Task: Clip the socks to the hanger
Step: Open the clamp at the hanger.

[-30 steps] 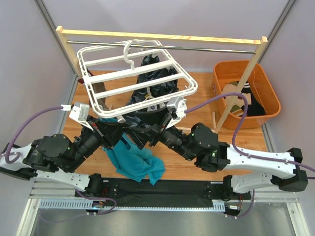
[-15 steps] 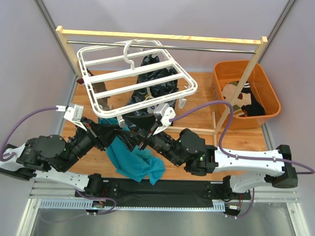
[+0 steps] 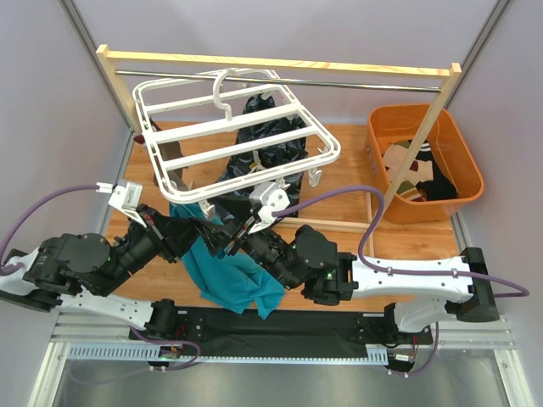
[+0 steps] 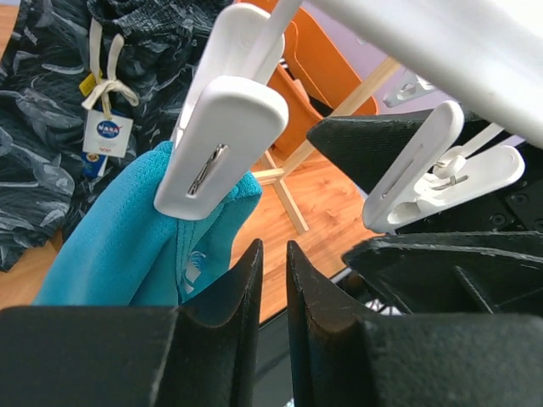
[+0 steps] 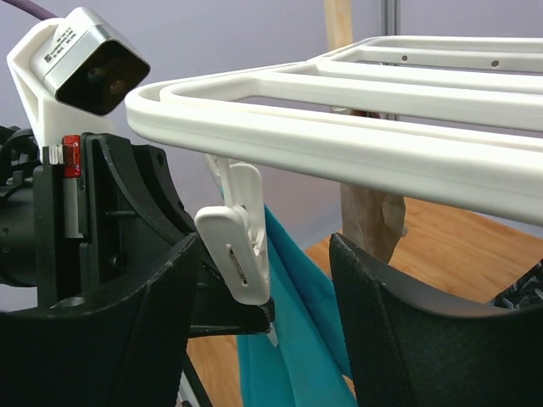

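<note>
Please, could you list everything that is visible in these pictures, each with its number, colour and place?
hanger: one, white, hung on the rack's rail
clips: several, white, dangling under the hanger
teal sock: one, hanging from a clip at the hanger's near edge
brown piece: one, hanging under the hanger, perhaps a sock
dark cloth: one, black patterned, below the hanger
basket: one, orange, far right
socks: several, black and beige, inside the basket
rack: one, wood with a grey rail, far side
table: one, brown wood
arms: two, black and white, near edge
left gripper: black, jaws slightly apart, beside the teal sock
right gripper: black, open around a clip
</note>
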Available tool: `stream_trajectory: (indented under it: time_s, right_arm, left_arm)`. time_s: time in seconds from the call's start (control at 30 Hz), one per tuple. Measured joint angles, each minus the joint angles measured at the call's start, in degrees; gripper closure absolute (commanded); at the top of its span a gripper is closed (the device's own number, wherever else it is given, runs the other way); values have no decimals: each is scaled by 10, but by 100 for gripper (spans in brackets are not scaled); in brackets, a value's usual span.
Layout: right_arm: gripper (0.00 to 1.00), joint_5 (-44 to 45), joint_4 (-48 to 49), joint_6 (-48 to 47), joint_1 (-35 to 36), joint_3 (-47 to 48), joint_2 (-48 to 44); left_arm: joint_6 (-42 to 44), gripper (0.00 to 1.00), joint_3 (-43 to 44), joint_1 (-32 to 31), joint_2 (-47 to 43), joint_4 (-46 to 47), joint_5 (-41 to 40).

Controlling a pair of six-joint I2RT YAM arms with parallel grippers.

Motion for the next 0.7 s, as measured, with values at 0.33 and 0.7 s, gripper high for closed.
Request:
stream_trajectory:
  time_s: [0.33, 0.7]
  right_arm:
    - [57, 15, 47, -25, 0, 0, 9]
    - [100, 13, 38, -25, 0, 0, 1]
  left_arm:
    - [-14, 77, 0, 0, -20, -8, 10]
    - [7, 73, -8, 0, -47, 42, 42]
